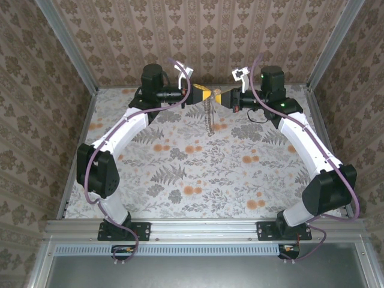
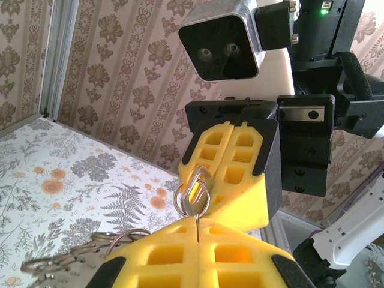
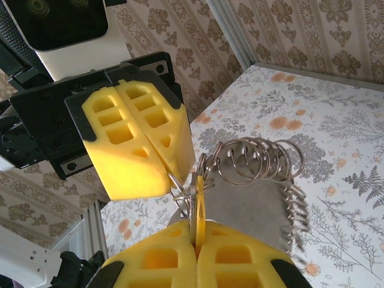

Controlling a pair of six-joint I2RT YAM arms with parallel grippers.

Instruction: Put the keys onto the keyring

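Floral tabletop (image 1: 198, 174) lies open below (walls crowd the far edge), where left gripper (image 1: 193, 96) and right gripper (image 1: 223, 97) meet, jaws closed: left pinching the dangling keyring (image 1: 208, 117), right the yellow key (image 3: 200, 195).

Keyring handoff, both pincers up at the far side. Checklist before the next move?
1. Left pincer shut on keyring: ok.
2. Right pincer shut on thin yellow piece, likely the key: ok.
3. Pincers tip to tip: ok.
4. Key threaded onto keyring: cannot tell.
5. Hanging chain clear of table: cannot tell.
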